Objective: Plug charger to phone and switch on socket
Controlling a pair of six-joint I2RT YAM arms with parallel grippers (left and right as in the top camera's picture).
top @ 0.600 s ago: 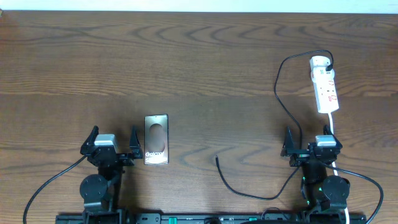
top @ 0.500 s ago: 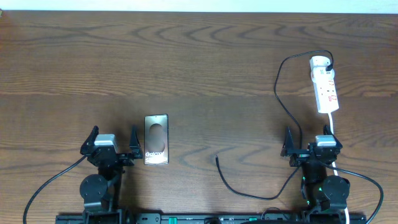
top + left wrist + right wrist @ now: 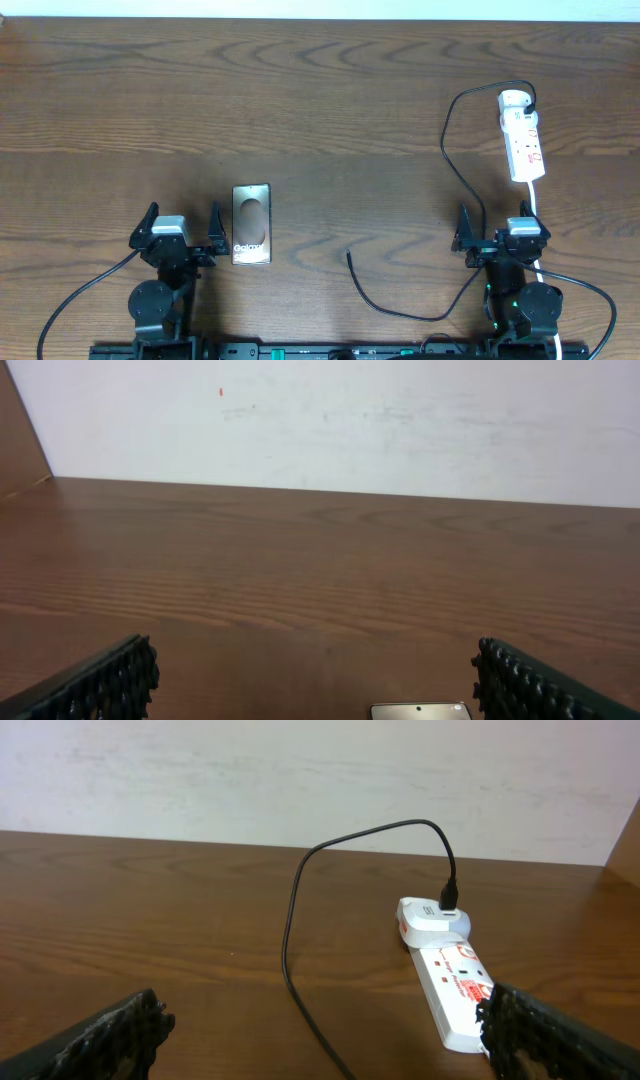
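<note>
The bronze phone (image 3: pixel 251 224) lies flat on the table, just right of my left gripper (image 3: pixel 181 227); its top edge shows at the bottom of the left wrist view (image 3: pixel 420 711). The white socket (image 3: pixel 521 136) lies at the far right, beyond my right gripper (image 3: pixel 500 227), and appears in the right wrist view (image 3: pixel 445 965). The black charger cable (image 3: pixel 447 150) is plugged into the socket's far end (image 3: pixel 449 902); it loops down to a free tip (image 3: pixel 349 257) on the wood. Both grippers stand open and empty near the front edge.
Thick black robot cables (image 3: pixel 85 290) trail from each gripper. The socket's white cord (image 3: pixel 536 208) runs down past the right gripper. A white wall (image 3: pixel 330 415) borders the table's far edge.
</note>
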